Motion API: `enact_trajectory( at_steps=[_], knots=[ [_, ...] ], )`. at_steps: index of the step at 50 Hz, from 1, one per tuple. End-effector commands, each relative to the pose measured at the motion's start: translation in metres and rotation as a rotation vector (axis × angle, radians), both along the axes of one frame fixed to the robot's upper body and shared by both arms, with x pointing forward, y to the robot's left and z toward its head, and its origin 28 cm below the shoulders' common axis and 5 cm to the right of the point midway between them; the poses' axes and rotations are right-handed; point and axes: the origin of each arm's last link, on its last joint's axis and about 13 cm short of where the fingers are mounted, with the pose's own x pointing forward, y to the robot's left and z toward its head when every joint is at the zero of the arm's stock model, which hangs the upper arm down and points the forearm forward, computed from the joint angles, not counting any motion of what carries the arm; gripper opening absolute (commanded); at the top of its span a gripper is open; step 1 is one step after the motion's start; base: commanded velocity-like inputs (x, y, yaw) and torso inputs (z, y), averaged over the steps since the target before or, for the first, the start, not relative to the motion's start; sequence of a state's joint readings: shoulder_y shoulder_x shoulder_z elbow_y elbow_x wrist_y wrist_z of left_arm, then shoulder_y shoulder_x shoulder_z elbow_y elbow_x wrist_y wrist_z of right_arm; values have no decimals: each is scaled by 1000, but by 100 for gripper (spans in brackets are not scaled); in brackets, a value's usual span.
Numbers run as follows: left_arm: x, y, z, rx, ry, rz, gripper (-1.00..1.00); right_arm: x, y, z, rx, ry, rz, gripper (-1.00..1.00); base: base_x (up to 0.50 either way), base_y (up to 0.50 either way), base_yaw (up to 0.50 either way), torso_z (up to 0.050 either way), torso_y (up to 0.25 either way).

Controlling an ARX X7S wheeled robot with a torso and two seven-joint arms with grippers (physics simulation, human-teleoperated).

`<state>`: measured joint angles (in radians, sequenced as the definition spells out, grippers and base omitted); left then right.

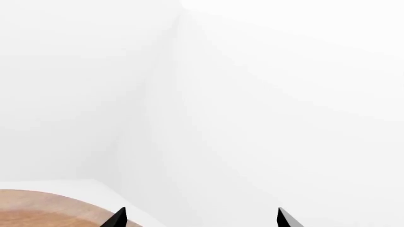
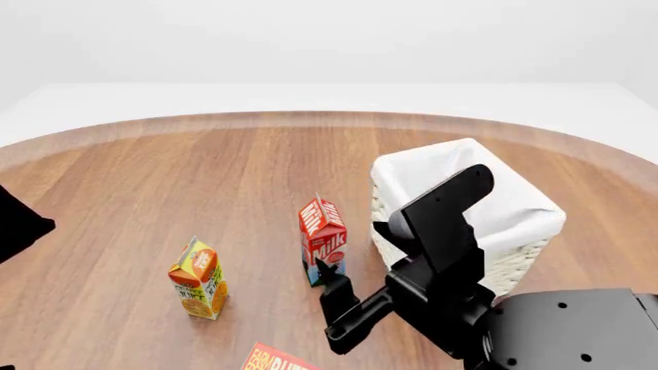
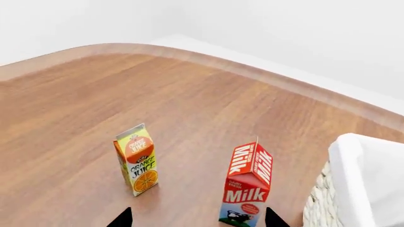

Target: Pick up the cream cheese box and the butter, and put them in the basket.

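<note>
The butter [image 2: 276, 360] is an orange-red box with yellow lettering, cut off by the head view's bottom edge. The white wicker basket [image 2: 519, 220] with its cloth liner stands at the right, and its rim [image 3: 353, 175] also shows in the right wrist view. The cream cheese box is out of view. My right gripper [image 2: 331, 307] hangs open just in front of the milk carton, between basket and butter; its fingertips [image 3: 123, 218] hold nothing. My left gripper [image 1: 202, 220] is open and empty, facing a white wall past the table edge.
A red-and-white milk carton [image 2: 323, 239] stands upright left of the basket, close to one right fingertip. An orange juice carton [image 2: 200, 279] stands further left. My left arm [image 2: 15, 223] shows at the left edge. The round wooden table [image 2: 206, 169] ends at a curved rim.
</note>
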<state>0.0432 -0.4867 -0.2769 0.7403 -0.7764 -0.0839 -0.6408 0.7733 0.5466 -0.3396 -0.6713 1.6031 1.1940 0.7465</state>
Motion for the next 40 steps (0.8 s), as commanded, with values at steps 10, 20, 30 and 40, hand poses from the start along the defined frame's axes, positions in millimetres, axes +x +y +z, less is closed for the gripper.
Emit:
enact_trajectory(
  at_steps=[10,20,30,40],
  knots=[
    [-1,0,0,1,1,-1,100,-10,1,-1,-17,20,56,100,0,0,0,0,0],
    [-1,-1,-1,2,1,-1,100,-12,4,-5,-41,45,103,100,0,0,0,0,0],
    [-1,-1,0,4,1,1,100,-15,7,-9,-71,49,127,100,0,0,0,0,0],
    [-1,0,1,4,-1,1,100,-19,10,-9,-76,61,156,100,0,0,0,0,0]
  ],
)
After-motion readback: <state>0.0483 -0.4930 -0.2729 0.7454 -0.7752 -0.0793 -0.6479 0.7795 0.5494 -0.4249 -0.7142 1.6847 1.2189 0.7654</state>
